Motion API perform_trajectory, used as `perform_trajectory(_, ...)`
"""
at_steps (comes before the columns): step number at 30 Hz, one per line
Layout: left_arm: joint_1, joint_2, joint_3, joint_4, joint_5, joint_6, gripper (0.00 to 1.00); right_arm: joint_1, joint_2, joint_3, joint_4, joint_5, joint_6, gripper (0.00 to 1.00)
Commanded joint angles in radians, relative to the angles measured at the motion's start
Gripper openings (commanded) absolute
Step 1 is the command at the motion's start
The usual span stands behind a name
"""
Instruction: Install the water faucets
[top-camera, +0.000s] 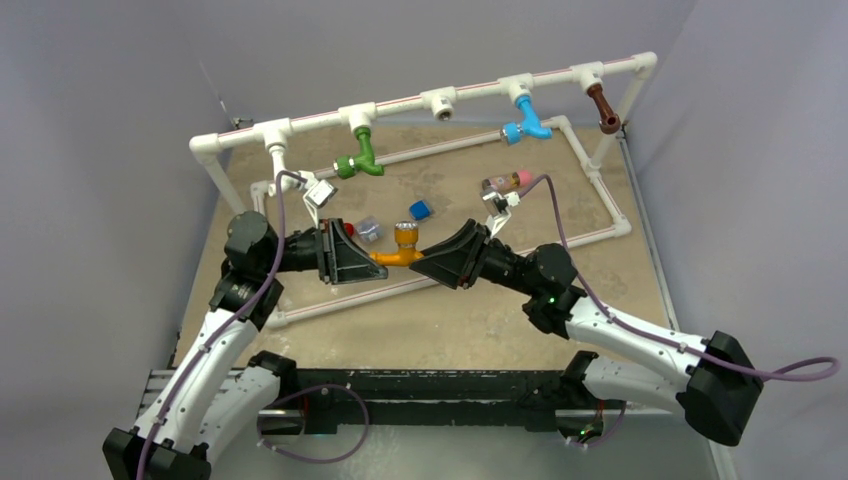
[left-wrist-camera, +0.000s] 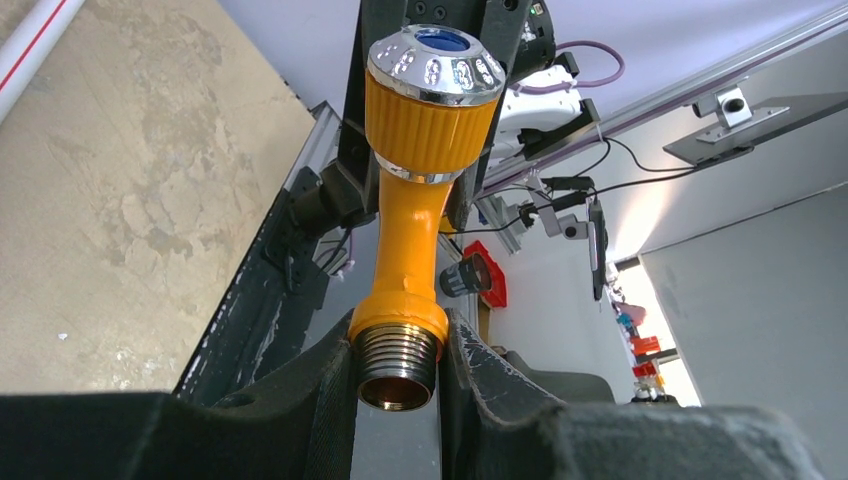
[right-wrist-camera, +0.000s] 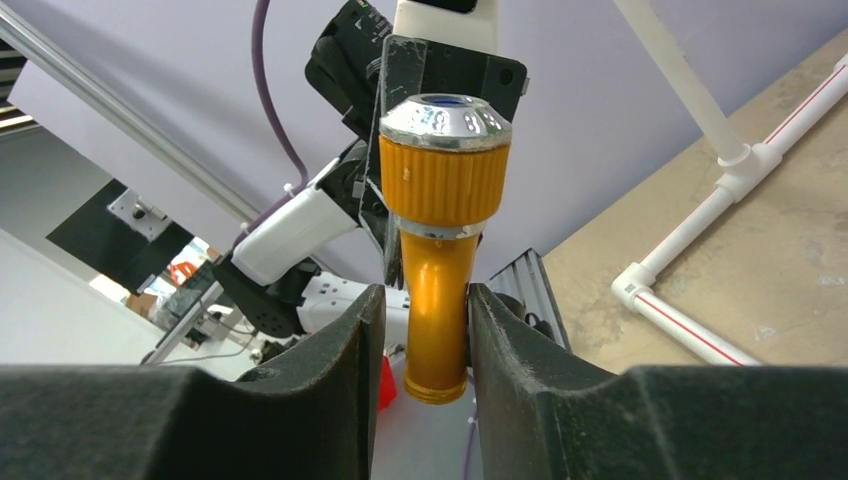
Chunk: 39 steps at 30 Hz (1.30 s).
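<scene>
Nothing can be read; marks atop the orange faucet are blurred.

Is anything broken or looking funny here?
Nothing looks broken. One white tee in the middle of the top pipe has no faucet, and the orange faucet is off the table, its threaded end in the left gripper.

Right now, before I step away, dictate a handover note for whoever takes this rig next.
Left gripper: shut on the threaded end of the orange curved plastic faucet.
Right gripper: jaws flank its spout end; grip unclear.
Done: green plastic faucet, blue plastic faucet and brown plastic faucet hang from the white pipe rail.
Remaining: screw the orange one in, likely at the empty middle white tee.
</scene>
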Motion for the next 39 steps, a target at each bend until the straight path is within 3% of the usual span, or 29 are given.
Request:
perform_trajectory(1,-0.002,-0.008,-0.012,0.052,0.019,-0.014,0.0,0.003,0.003,0.027,0.042,0.02,-0.023,0.37)
perform_trajectory(11,-0.003,-0.012,-0.021,0.051,0.027,-0.015,0.0,0.004,0.013,0.038,0.051,0.021,-0.029,0.3)
perform_trajectory(13,-0.002,-0.012,-0.023,0.051,0.027,-0.014,0.0,0.004,0.015,0.037,0.055,0.018,-0.03,0.17)
perform_trajectory(14,-0.003,-0.012,-0.024,0.051,0.027,-0.014,0.0,0.004,0.015,0.036,0.056,0.018,-0.034,0.03)
perform_trajectory(19,-0.003,-0.009,-0.026,0.042,0.022,-0.013,0.0,0.01,0.008,0.037,0.041,0.032,-0.061,0.0)
perform_trajectory(20,-0.002,-0.008,-0.026,0.032,0.018,-0.01,0.04,0.013,0.006,0.037,0.038,0.035,-0.073,0.0)
perform_trajectory(24,-0.003,-0.006,-0.012,0.0,0.01,0.005,0.36,0.021,-0.014,0.047,-0.004,0.062,-0.107,0.0)
perform_trajectory(29,-0.002,-0.002,0.049,-0.069,-0.004,0.057,0.61,0.021,-0.07,0.063,-0.084,0.107,-0.171,0.0)
perform_trajectory(39,-0.002,0.06,0.284,-0.324,-0.096,0.273,0.72,0.021,-0.26,0.142,-0.377,0.239,-0.381,0.0)
